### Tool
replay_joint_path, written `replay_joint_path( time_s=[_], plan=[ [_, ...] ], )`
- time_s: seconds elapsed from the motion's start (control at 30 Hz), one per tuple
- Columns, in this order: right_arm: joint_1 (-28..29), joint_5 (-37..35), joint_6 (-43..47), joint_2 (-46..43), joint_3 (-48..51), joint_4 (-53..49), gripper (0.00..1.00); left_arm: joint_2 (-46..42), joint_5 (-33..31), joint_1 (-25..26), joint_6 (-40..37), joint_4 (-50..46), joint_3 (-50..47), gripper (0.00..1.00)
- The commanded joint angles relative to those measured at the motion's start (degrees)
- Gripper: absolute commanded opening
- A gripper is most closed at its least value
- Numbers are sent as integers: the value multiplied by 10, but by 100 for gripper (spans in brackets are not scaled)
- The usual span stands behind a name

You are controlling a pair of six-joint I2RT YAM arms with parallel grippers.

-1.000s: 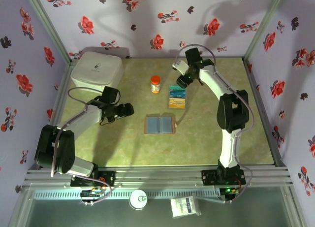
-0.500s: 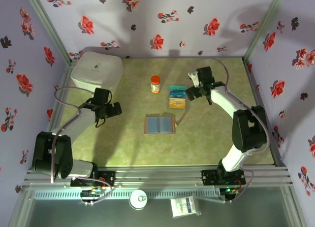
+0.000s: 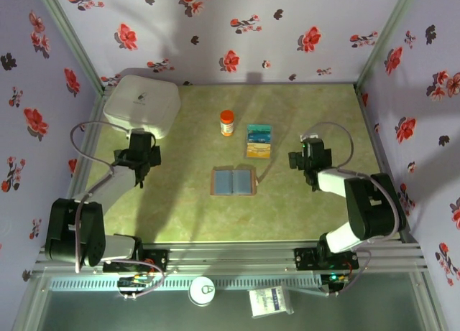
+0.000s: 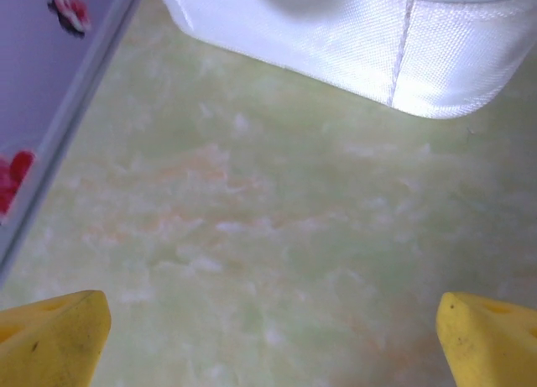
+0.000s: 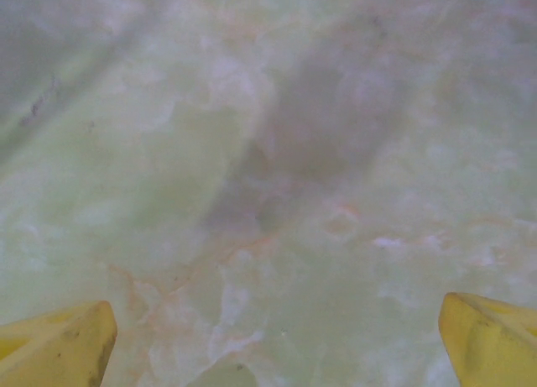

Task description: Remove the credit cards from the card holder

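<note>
Left end effector (image 4: 270,337): open, empty.
Right end effector (image 5: 273,341): open, the nearer.
Card holder (image 3: 233,181): unfolded between them, long axis left–right.
Credit cards (image 3: 259,141): stacked just beyond it.

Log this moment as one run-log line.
holder: reddish-brown leather card holder open flat | cards: blue, teal, orange-yellow credit cards beside it, overlapping | jaws: both open, empty

Table (image 4: 252,236) smooth, marbled green, matt; white case (image 4: 336,34) woven-textured, sheeny; left pincer fingertips (image 4: 50,341) matt yellow plastic.
</note>
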State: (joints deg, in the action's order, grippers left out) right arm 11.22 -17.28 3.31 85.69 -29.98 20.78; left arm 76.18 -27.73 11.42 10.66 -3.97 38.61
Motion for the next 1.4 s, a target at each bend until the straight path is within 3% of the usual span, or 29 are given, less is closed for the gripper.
replay_joint_path(
  time_s=[0.0,0.1,0.23,0.37,0.53,0.63,1.37],
  plan=[
    [-5,-39,-9,-27,42,179,99,11,-12,-12,-78,166,-54,100],
    [-15,-28,-9,-21,70,238,99,21,25,-31,-102,287,-104,100],
    [-25,-22,-16,-19,73,246,99,31,77,-62,-98,368,-121,100],
    [-54,26,-41,-13,65,237,99,59,170,-106,-91,473,-149,100],
    [-84,71,-62,33,85,314,99,122,271,-128,-100,539,-157,100],
    [-93,60,-80,32,70,275,99,122,265,-127,-100,535,-156,100],
    [-96,69,-76,34,76,294,99,121,255,-122,-103,539,-158,100]
  ],
)
